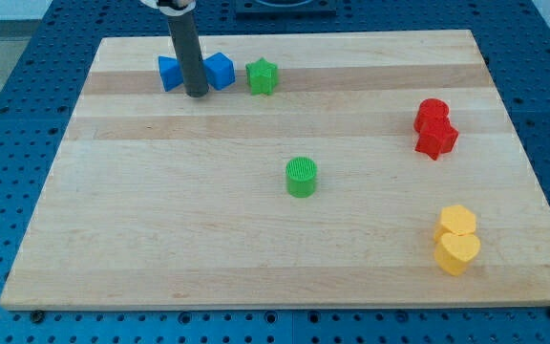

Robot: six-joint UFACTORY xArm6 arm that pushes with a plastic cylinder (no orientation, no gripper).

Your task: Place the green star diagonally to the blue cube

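Observation:
The green star (262, 76) lies near the view's top, left of centre, on the wooden board (160, 229). The blue cube (220, 71) sits just left of it, a small gap between them. Another blue block (169, 74) of unclear shape lies further left. My tip (197, 94) stands between the two blue blocks, slightly toward the view's bottom of them, close to the cube's left side. The rod hides part of both blue blocks.
A green cylinder (302, 178) stands at the board's centre. Two red blocks (434, 127) touch each other at the view's right. Two yellow blocks (457, 240) touch at the lower right. A blue pegboard table (8, 143) surrounds the board.

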